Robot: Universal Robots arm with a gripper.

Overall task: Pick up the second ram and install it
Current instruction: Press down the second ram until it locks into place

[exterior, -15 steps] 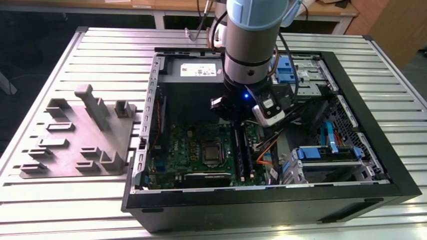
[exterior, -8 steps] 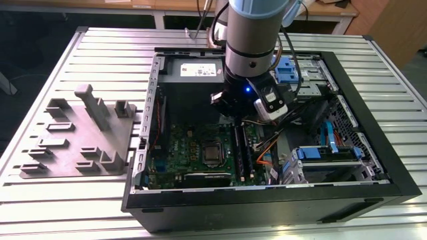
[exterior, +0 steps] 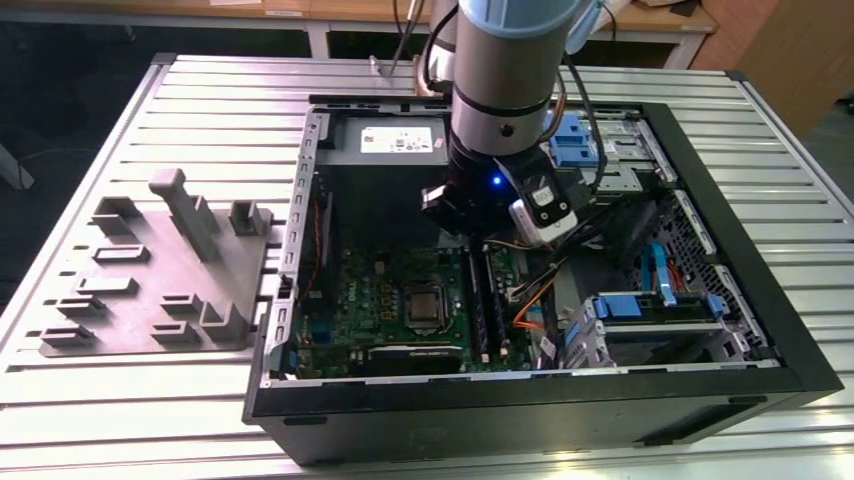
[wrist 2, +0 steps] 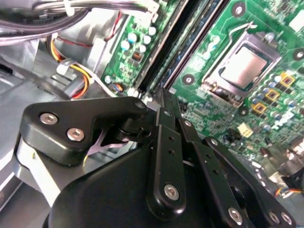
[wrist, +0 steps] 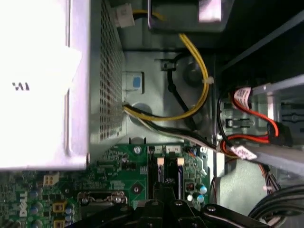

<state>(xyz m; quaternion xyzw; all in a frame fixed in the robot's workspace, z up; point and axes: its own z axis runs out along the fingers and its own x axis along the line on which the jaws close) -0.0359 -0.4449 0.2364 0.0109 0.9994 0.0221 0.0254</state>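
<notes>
Over the motherboard [exterior: 400, 300] slots, my gripper [wrist 2: 164, 102] has its jaws clenched edge-on over the second ram [wrist 2: 187, 47], already seated there — light, stiff, fragile; I'd hold its long edges.

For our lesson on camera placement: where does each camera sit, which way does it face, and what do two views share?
Exterior view: off the arm, above the table, looking down into the open computer case; the arm shows.
Second wrist view: on the arm, facing the motherboard past the gripper.
First wrist view: on the arm, facing the yellow cables.
All views share the motherboard.
</notes>
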